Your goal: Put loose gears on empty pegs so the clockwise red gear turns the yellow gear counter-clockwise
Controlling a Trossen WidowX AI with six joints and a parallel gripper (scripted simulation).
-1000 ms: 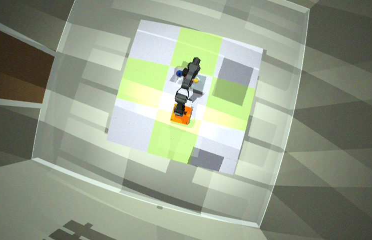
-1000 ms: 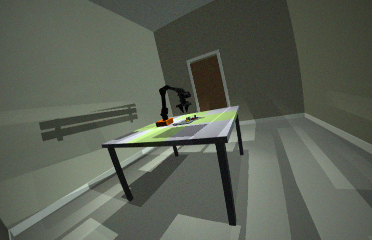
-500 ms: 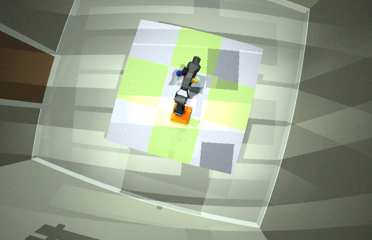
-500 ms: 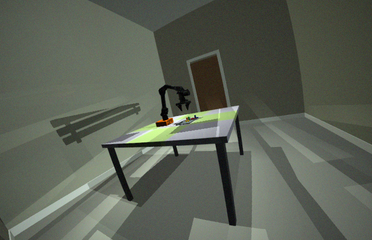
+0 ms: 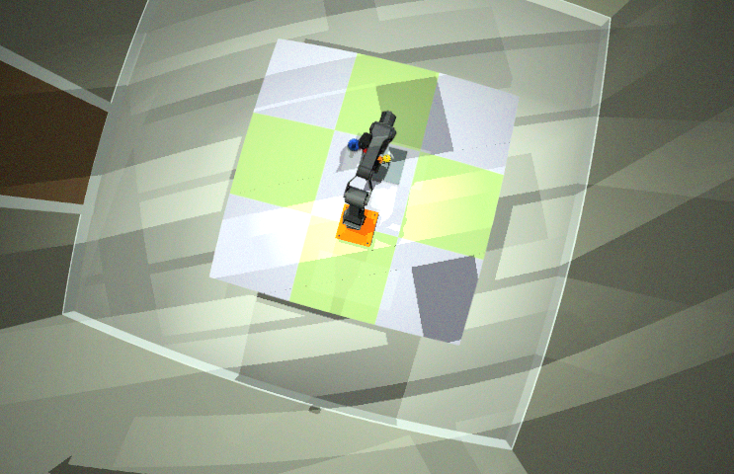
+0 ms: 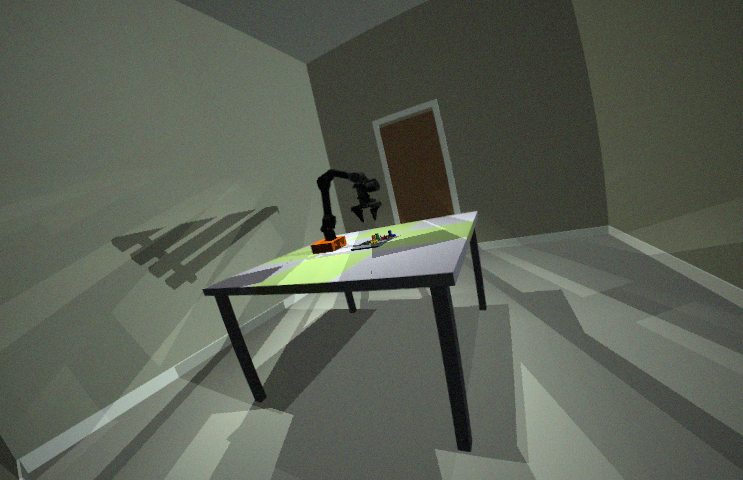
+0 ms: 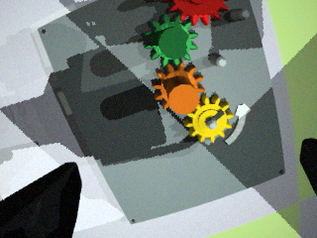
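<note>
Above the grey board (image 7: 163, 193), open tool (image 6: 366, 219), nothing held.

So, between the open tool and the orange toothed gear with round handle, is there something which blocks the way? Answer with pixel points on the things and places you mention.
Nothing visible stands between the open black tool (image 6: 365, 216) and the orange toothed gear with round handle (image 7: 183, 99).
</note>
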